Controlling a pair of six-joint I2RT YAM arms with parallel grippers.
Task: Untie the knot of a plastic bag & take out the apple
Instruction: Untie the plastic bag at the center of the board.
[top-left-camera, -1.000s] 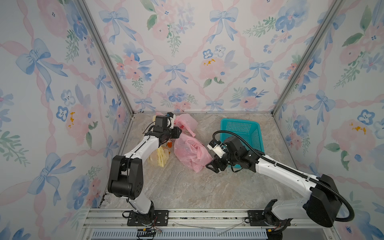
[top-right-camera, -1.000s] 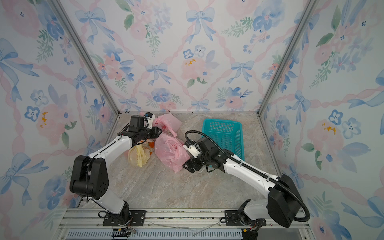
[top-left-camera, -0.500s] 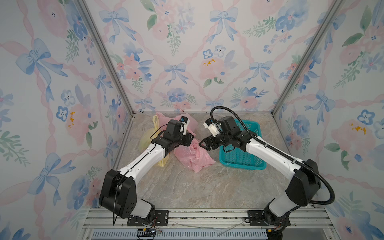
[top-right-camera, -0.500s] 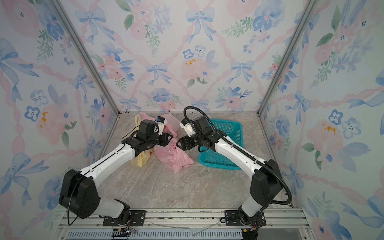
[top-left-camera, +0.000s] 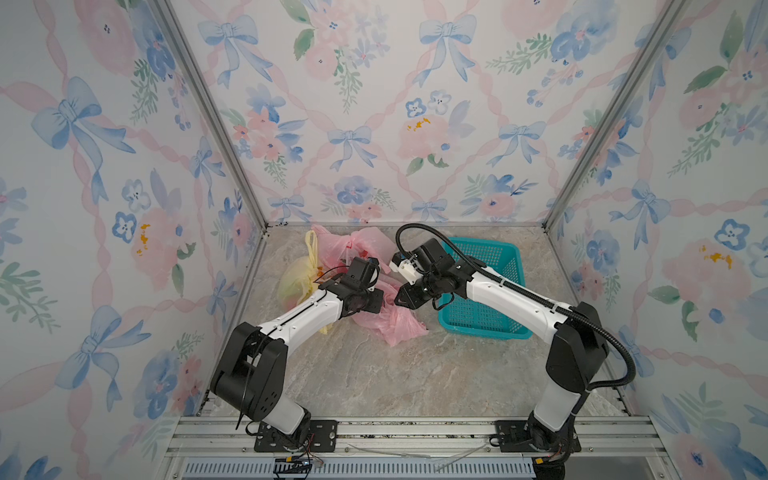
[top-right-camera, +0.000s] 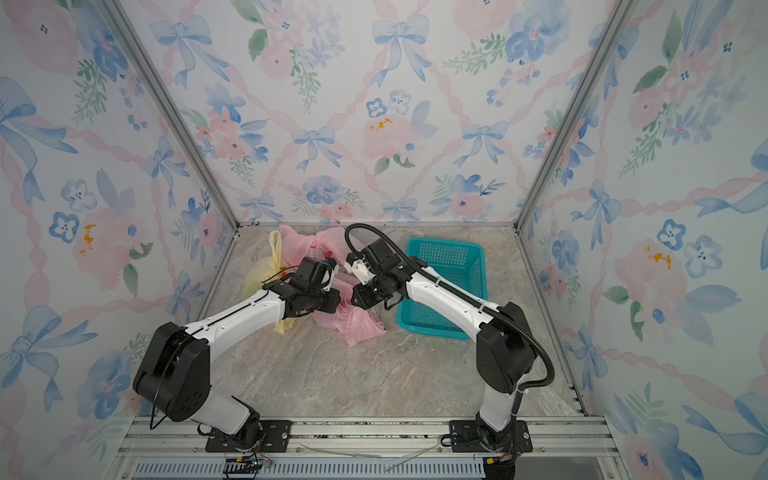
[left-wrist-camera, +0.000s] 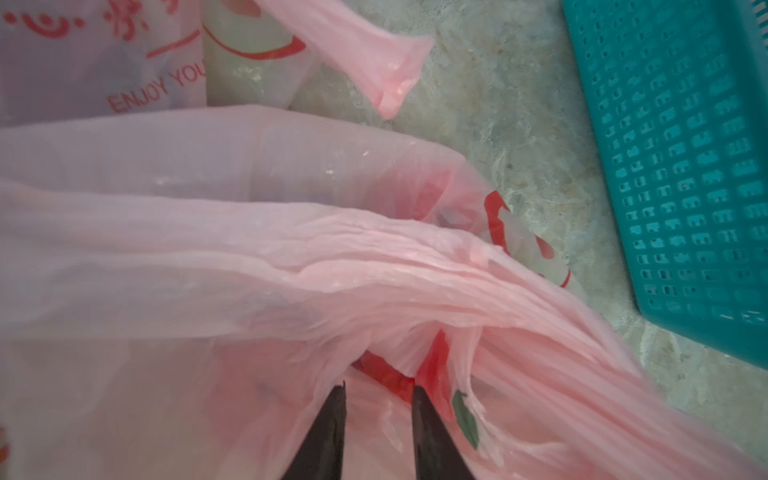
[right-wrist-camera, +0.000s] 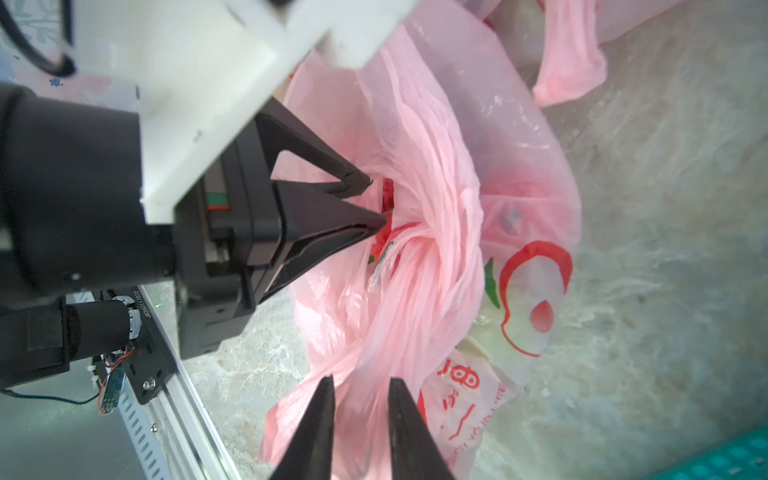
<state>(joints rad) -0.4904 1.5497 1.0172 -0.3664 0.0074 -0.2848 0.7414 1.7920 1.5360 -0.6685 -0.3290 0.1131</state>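
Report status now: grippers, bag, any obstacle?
Left gripper closing at pink bag's opening. Right gripper nipping a fold. Apple not visible. Basket beside, not blocking.

The pink bag (right-wrist-camera: 419, 232) is thin, crinkled, translucent plastic; the teal basket (left-wrist-camera: 681, 166) is perforated plastic on a marble-look tabletop (top-left-camera: 395, 374).

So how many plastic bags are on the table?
3: yellow bag at left, back pink bag behind it, front pink bag in the middle; more may hide underneath.
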